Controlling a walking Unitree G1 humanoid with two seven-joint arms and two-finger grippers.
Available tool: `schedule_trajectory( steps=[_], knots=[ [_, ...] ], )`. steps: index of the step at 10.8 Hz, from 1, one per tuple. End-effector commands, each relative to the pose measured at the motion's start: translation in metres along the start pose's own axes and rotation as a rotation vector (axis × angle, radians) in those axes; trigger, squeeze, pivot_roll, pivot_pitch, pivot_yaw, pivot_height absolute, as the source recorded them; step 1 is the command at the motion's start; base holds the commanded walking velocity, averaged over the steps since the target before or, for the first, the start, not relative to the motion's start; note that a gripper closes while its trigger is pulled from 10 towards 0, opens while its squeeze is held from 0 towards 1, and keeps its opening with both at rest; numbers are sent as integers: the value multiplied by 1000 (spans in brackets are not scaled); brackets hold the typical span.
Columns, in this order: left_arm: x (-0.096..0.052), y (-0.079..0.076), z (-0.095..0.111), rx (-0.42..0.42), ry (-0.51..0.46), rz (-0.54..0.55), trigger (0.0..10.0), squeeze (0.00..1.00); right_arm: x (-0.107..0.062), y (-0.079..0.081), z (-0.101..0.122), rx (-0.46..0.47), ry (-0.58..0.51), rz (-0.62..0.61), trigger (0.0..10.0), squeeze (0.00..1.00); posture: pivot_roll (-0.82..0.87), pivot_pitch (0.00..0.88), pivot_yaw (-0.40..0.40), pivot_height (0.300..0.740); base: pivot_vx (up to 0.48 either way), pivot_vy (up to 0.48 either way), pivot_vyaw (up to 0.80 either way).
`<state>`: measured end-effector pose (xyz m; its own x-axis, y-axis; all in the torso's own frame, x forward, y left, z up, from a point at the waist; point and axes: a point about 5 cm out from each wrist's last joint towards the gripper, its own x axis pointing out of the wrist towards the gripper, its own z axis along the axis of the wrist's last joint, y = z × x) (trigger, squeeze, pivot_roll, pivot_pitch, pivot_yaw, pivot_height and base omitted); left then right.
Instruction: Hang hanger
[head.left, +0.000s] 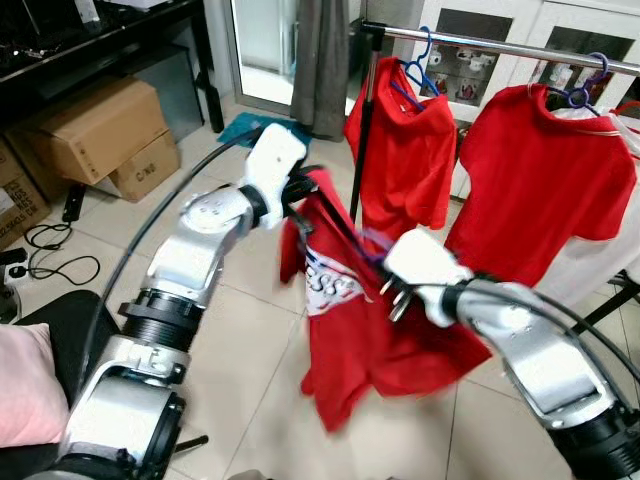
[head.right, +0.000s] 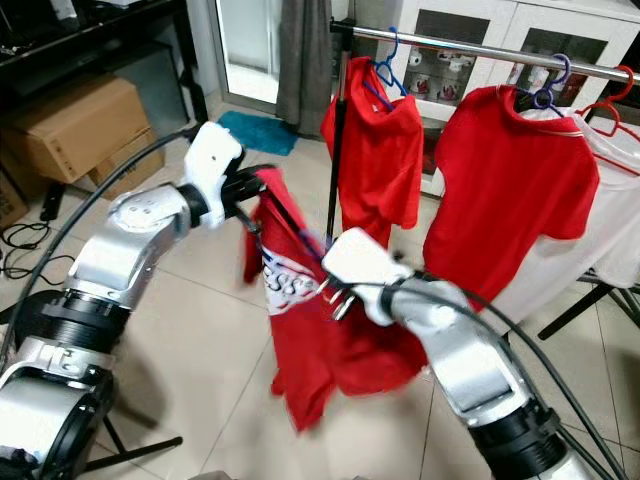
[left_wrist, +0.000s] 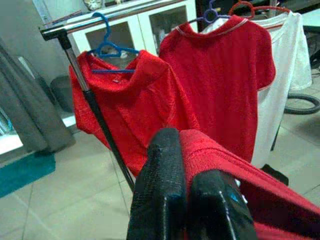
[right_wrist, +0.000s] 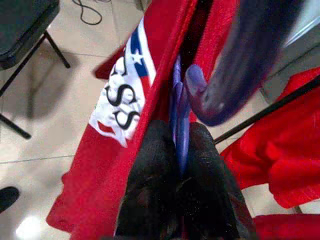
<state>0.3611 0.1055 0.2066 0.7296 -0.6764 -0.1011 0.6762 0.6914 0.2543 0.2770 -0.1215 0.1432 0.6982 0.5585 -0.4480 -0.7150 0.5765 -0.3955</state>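
Note:
A red shirt with a white printed patch (head.left: 345, 320) hangs between my two grippers over the tiled floor. My left gripper (head.left: 297, 205) is shut on the shirt's upper edge; the left wrist view has red cloth (left_wrist: 210, 150) pinched between its black fingers (left_wrist: 162, 190). My right gripper (right_wrist: 178, 132) is shut on the purple hanger (right_wrist: 240, 60) inside the shirt's neck, hook free beside the fingers. The silver clothes rail (head.left: 500, 45) runs behind, higher than both grippers. It carries a red shirt on a blue hanger (head.left: 405, 150) and another red shirt (head.left: 545, 180).
The rail's black upright pole (head.left: 362, 130) stands just behind the held shirt. A white shirt (head.right: 615, 220) hangs at the rail's right end. Cardboard boxes (head.left: 100, 130) and floor cables (head.left: 50, 265) lie left. A black chair with a pink cushion (head.left: 25, 390) is near left.

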Motion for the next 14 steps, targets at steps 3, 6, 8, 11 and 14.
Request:
schedule_trajectory(
  steps=[3,6,8,11,14],
  knots=[
    [0,-7,-5,76,28,5,0,0,3,-9,-6,113,37,-70,0,0,-30,0,-12,740,0,0,0],
    [-3,-16,-17,102,72,-10,0,0,-1,-22,-6,175,54,-121,0,0,-35,0,-15,740,0,0,0],
    [4,-27,-20,123,64,-7,0,0,13,-6,34,287,-139,-10,0,0,-37,0,-15,740,0,0,0],
    [1,-7,-9,162,32,113,0,0,10,-3,15,219,-49,9,0,0,-23,0,-22,740,0,0,0],
    [-19,22,-13,248,107,167,0,0,-19,-35,-8,278,-82,-40,0,0,-28,0,-9,740,0,0,0]
  ],
)
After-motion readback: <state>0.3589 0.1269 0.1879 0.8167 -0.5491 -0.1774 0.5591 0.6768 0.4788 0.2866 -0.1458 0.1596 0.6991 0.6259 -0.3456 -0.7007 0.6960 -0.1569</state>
